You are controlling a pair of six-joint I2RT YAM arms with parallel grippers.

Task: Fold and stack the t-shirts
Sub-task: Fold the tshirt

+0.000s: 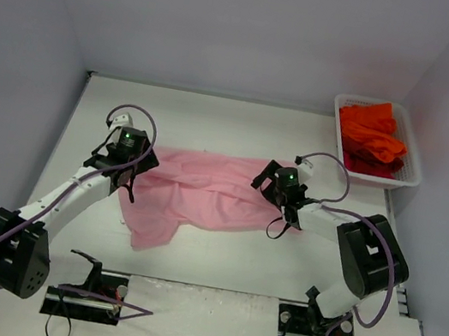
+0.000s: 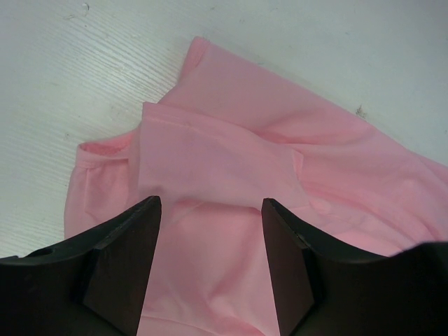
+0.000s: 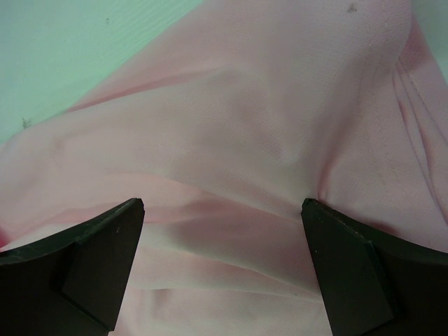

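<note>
Pink t-shirt point(image 1: 203, 192) is laid left-to-right on the table point(image 1: 240, 127), its 2 ends lying under the left tool point(image 2: 210, 210) and right tool point(image 3: 222, 210), both spread.

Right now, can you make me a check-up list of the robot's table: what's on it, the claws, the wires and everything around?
Surface: white table, a few tiny dark specks in the wrist views.
Job's things: pink t-shirt lies rumpled mid-table, not folded; orange-red t-shirts are heaped in the white basket at the far right corner.
Clutter: nothing seen.
Grippers: left gripper open over the shirt's left end; right gripper open over its right end.
Cables: purple cables loop off both arms.
Surroundings: plain pale walls on three sides.
</note>
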